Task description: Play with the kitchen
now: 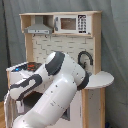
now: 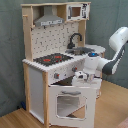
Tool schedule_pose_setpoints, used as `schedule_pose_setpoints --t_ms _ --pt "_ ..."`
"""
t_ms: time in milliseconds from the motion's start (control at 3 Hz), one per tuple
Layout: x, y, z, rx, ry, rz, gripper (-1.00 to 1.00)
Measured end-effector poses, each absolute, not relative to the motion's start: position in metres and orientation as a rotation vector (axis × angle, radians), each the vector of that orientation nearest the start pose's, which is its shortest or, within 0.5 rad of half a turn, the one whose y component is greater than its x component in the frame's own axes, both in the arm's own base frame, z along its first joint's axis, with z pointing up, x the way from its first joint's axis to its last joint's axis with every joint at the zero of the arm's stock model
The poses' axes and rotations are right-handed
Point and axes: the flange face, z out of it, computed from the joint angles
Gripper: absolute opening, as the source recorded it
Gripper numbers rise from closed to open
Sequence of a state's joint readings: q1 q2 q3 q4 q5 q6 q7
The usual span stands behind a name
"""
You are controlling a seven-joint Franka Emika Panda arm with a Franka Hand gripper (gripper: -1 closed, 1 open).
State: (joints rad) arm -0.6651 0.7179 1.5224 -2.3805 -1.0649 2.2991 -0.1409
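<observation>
In the second exterior view, the hand (image 2: 80, 77) sits at the top edge of the kitchen (image 2: 50, 65)'s oven door (image 2: 70, 102), below the hob (image 2: 50, 59).

No legible text, labels, brands, numbers or signs appear on any surface in both exterior views.

The white arm (image 2: 112, 52) bends down — wrist low, fingers' state hidden.
</observation>
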Motion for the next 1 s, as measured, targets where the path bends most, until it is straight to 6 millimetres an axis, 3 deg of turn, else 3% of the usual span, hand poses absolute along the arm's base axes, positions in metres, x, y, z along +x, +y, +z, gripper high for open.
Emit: schedule_pose_setpoints --t_ms 1000 --pt "0.291 0.403 0.297 2.291 2.162 0.263 -1.0"
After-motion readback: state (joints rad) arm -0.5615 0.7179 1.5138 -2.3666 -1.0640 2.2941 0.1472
